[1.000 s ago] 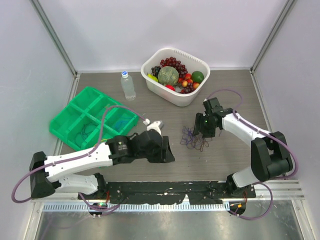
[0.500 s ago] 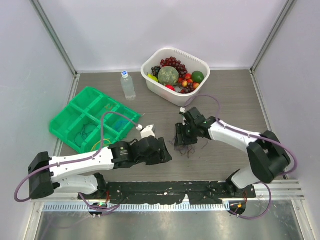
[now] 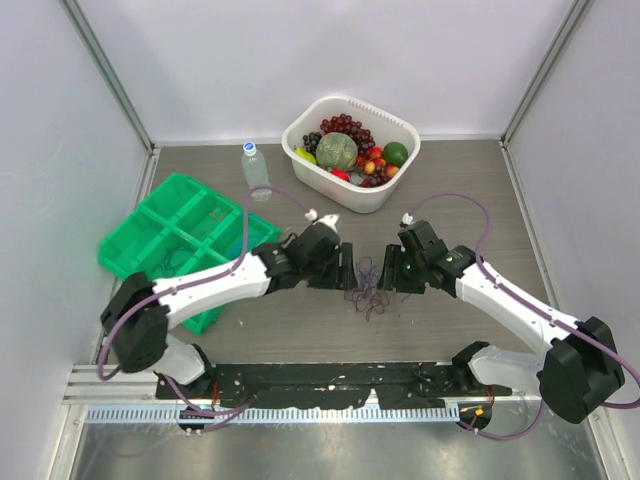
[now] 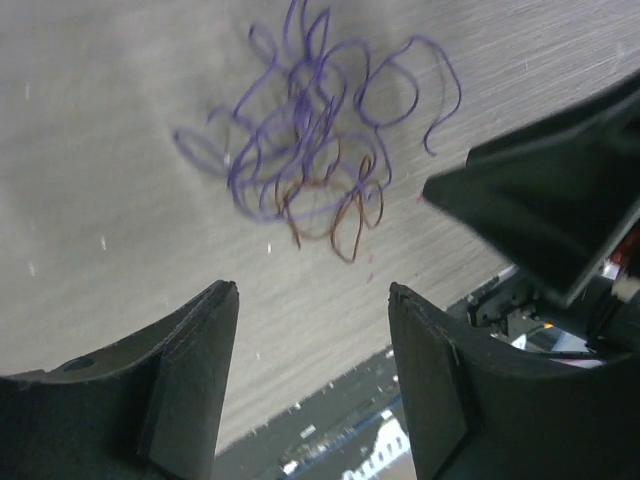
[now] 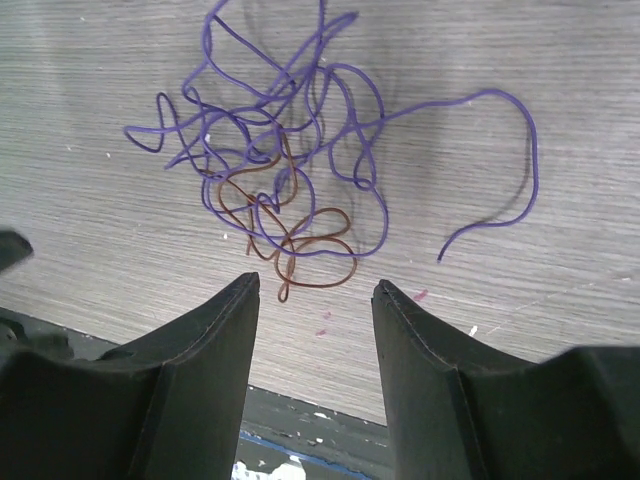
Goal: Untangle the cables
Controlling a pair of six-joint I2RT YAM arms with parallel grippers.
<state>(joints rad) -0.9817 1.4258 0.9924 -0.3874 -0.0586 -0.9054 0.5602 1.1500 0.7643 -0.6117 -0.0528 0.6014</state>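
Jaws spread and empty, my left gripper (image 3: pixel 346 272) faces the cables (image 3: pixel 368 288), a purple-and-brown tangle lying loose on the table (image 3: pixel 460 200) just beyond its fingertips, while my right gripper (image 3: pixel 394 272), likewise spread and empty, sits about equally near on the opposite side.

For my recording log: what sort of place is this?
Probably a lab robot cell: white walls enclose a wood-grain table, the left arm and right arm are bolted at its near edge, and a tub of fruit stands at the back.
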